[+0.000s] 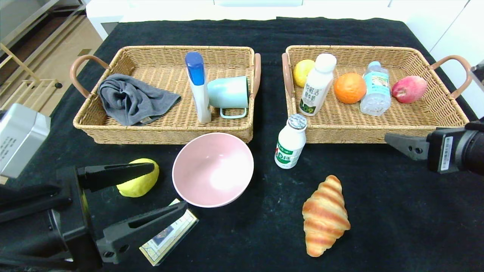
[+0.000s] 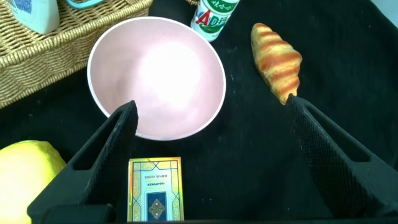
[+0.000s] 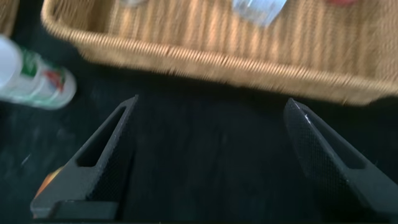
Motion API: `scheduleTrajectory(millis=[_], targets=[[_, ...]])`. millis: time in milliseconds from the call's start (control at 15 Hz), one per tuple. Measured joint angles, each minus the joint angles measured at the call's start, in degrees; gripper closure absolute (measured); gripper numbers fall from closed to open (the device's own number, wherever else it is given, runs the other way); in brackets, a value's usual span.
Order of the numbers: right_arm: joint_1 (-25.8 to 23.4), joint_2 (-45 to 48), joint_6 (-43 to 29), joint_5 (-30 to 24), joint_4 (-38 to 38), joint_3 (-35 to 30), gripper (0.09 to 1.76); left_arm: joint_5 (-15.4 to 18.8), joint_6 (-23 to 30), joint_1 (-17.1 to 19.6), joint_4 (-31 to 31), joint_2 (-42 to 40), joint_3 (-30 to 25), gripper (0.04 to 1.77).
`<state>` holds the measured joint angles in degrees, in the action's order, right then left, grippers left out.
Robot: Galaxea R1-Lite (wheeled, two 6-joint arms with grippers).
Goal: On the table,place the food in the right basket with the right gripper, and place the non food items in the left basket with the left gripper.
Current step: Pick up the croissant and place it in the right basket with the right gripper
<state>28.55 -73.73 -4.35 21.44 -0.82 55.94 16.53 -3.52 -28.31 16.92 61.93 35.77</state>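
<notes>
On the black cloth stand a pink bowl (image 1: 213, 169), a small white milk bottle (image 1: 290, 145) and a croissant (image 1: 325, 215). A yellow lemon (image 1: 140, 187) and a card box (image 1: 170, 236) lie at the front left. My left gripper (image 1: 169, 186) hovers open above the card box (image 2: 155, 193), just short of the bowl (image 2: 158, 74), holding nothing. My right gripper (image 1: 389, 140) is open and empty in front of the right basket (image 1: 378, 136), off to the right of the bottle (image 3: 34, 81).
The left basket (image 1: 170, 136) holds a grey cloth (image 1: 132, 99), a blue-capped bottle (image 1: 199, 87) and a teal mug (image 1: 228, 94). The right basket holds a lemon, a milk bottle (image 1: 317, 84), an orange (image 1: 349, 87), a water bottle (image 1: 375, 88) and an apple (image 1: 409, 89).
</notes>
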Motion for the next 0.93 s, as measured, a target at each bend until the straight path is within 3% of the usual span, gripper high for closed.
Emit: scheduleTrajectory(millis=[267, 533, 933], targets=[[8.08, -1.38, -13.7, 3.33, 12.03, 2.07, 0.17, -0.02, 0.02, 0.02, 0.0, 0.0, -0.02, 0.09], [13.81, -7.02, -27.95, 3.39, 23.91, 10.35, 0.15, 0.0, 0.02, 0.02, 0.09, -0.02, -0.05, 0.09], [16.54, -15.77, -34.8, 2.1, 26.99, 16.68, 0.15, -0.02, 0.05, 0.09, 0.17, -0.24, 0.0, 0.09]])
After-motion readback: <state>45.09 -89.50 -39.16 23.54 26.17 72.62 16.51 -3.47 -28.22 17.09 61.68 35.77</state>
